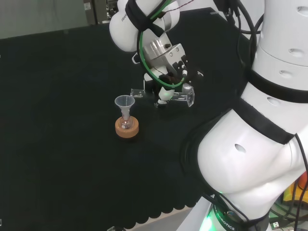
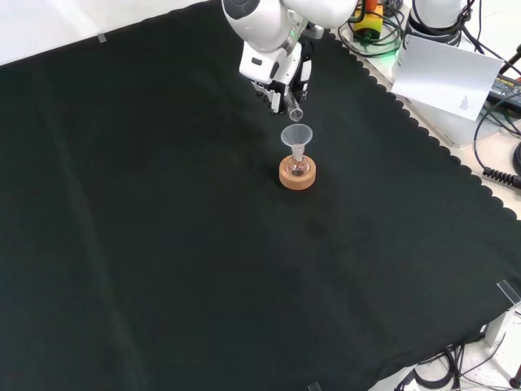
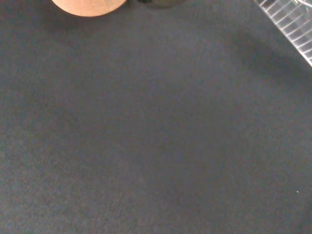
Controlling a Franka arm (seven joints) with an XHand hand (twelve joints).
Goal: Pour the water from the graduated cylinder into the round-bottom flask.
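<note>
The hand's (image 1: 166, 79) fingers are curled round the graduated cylinder (image 1: 166, 95), though in the head view they are mostly covered by the wrist block and green cabling, so just how they wrap it is hard to make out. The cylinder is clear and lies close to horizontal in that view, its open end toward 9 o'clock and its base toward 3 o'clock; any water inside cannot be told. In the front view the cylinder's mouth (image 2: 295, 112) hangs below the hand (image 2: 277, 73), at 12 o'clock from the funnel (image 2: 296, 134) and just apart from its rim. The funnel sits in the neck of the round-bottom flask (image 2: 297, 166), which rests in a cork ring (image 2: 296, 177); in the head view the same group stands at about 8 o'clock from the hand, the funnel rim (image 1: 124, 101) near the cylinder's open end. The wrist view catches a corner of the cylinder's graduation marks (image 3: 292, 22) and an edge of the cork ring (image 3: 87, 6), both cut off by the frame. All stands on black cloth (image 2: 163, 244); past its scalloped edge in the front view lie cables and a white sheet (image 2: 444, 73).
</note>
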